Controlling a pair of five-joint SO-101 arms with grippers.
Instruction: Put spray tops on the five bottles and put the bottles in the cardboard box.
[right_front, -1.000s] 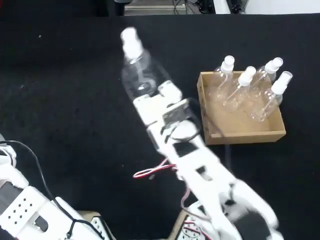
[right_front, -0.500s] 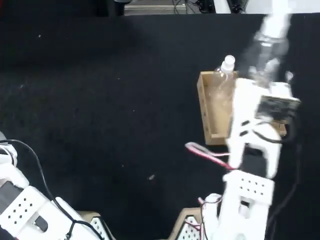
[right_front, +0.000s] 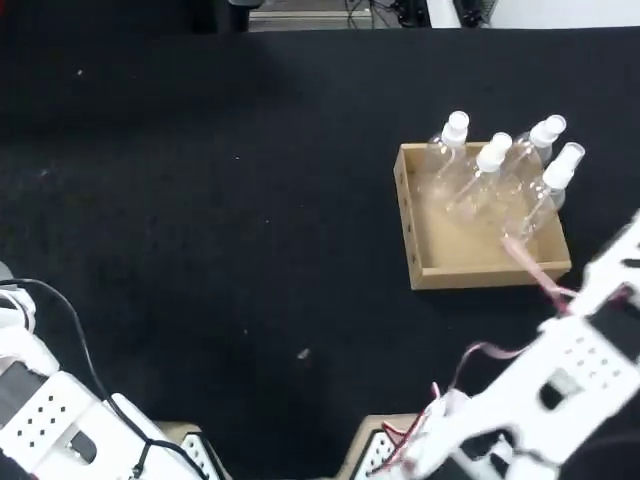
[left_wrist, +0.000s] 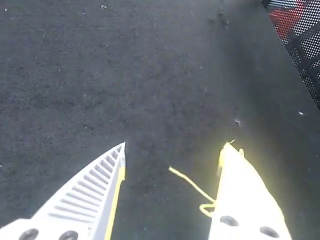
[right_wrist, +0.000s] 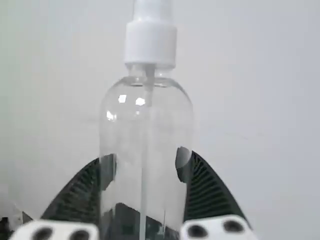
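A clear bottle (right_wrist: 146, 135) with a white spray top (right_wrist: 150, 37) stands upright between the black fingers (right_wrist: 200, 185) of my right gripper (right_wrist: 145, 162), which is shut on it against a pale background. In the high view the right arm (right_front: 560, 370) stretches from the front toward the right edge, just right of the cardboard box (right_front: 408, 215). Several capped bottles (right_front: 480, 185) lean in the box's far half. My left gripper (left_wrist: 175, 147) is open over bare black cloth, with nothing between its fingers.
The black tablecloth (right_front: 200, 200) stretches wide to the left of the box. The left arm's white base (right_front: 50, 420) sits at the front left corner with a black cable. A red and black mesh object (left_wrist: 300, 30) lies off the table's edge.
The right arm swung the held bottle from left of the box, across the box, and out past the high view's right edge. The left arm stayed still.
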